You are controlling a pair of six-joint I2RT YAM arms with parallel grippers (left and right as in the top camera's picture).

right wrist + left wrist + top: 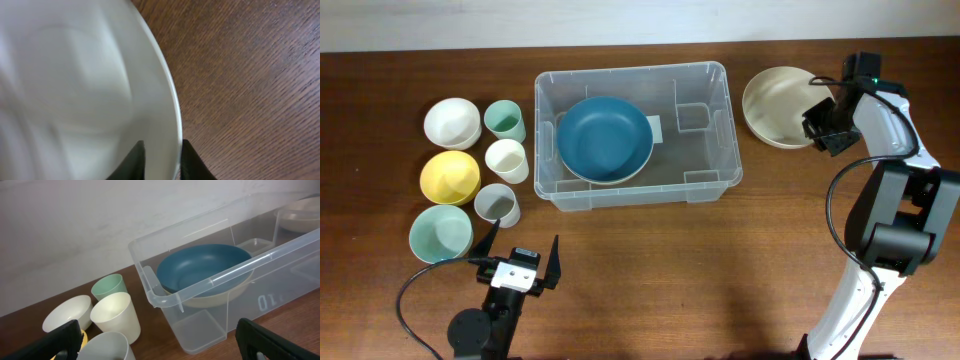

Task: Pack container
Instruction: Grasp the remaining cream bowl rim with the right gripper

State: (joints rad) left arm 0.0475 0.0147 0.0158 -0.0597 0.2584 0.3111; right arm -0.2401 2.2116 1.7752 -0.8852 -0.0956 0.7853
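The clear plastic container [732, 130] stands at the table's middle back. A blue bowl [605, 137] lies in its left half, on top of a cream bowl. The left wrist view shows the container [220, 277] and the blue bowl [205, 267] too. A cream plate [775, 105] lies right of the container. My right gripper [817, 120] is at its right rim. In the right wrist view its fingers [162, 160] straddle the plate's [75, 90] rim, not yet shut on it. My left gripper [517, 262] is open and empty at the front left, its fingers [160, 345] wide apart.
Left of the container stand a white bowl [452, 122], a green cup [505, 120], a cream cup [507, 160], a yellow bowl [450, 177], a grey cup [496, 204] and a pale green bowl [441, 234]. The grey cup [107, 347] is close before my left gripper.
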